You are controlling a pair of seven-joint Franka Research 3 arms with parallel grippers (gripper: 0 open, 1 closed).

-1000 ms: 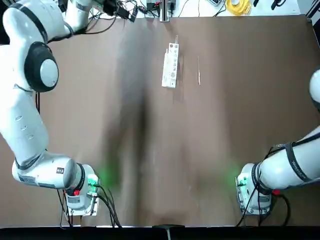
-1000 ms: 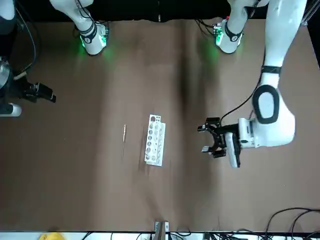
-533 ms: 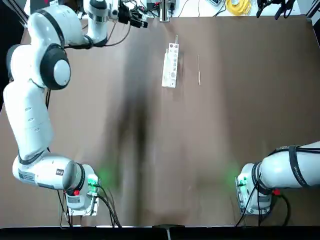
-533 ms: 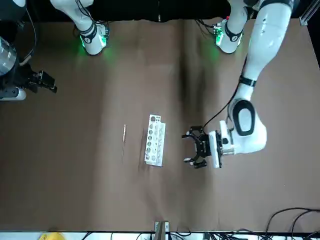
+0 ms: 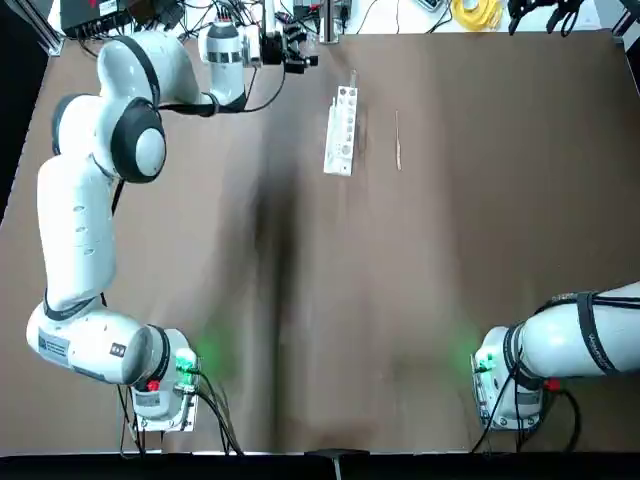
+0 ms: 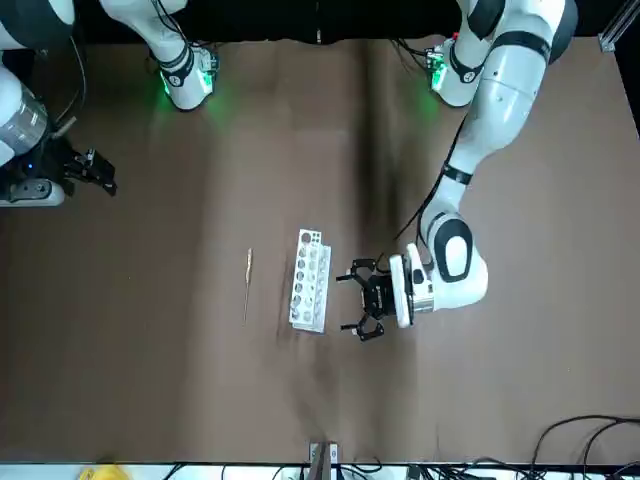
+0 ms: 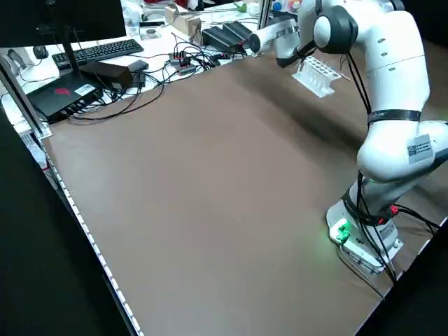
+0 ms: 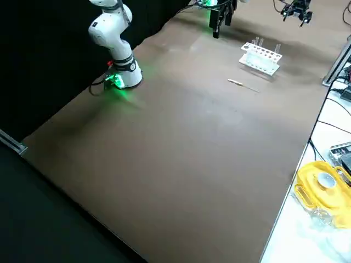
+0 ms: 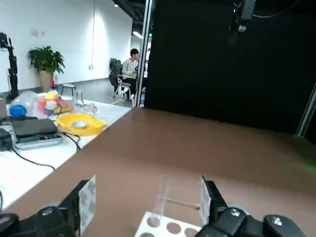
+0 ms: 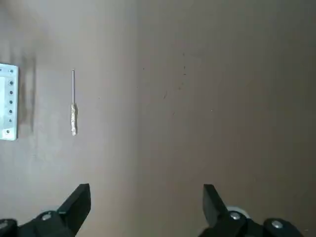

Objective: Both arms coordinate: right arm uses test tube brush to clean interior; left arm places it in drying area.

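Observation:
The white rack that is the drying area [image 5: 341, 130] stands near the table's far edge, with a clear tube [image 5: 352, 78] upright at its far end. The thin tan test tube brush [image 5: 398, 141] lies flat just to its right, also seen in the right wrist view [image 10: 73, 107]. My left gripper [image 5: 305, 52] hovers open just left of the rack [image 6: 309, 279], fingers pointing at it; its wrist view shows the rack's holes [image 9: 168, 227] between the open fingers [image 9: 87, 197]. My right gripper [image 5: 540, 10] hangs open, high above the far right, well away from the brush.
Cables, a metal post [image 5: 328, 20] and a yellow object [image 5: 478, 12] line the bench beyond the far edge. Both arm bases [image 5: 160, 385] [image 5: 510, 380] glow green at the near edge. Brown tabletop stretches between the bases and the rack.
My left arm has swung its open gripper across the far side toward the rack, ending just beside it. The right gripper has shifted only slightly. Rack and brush have not moved.

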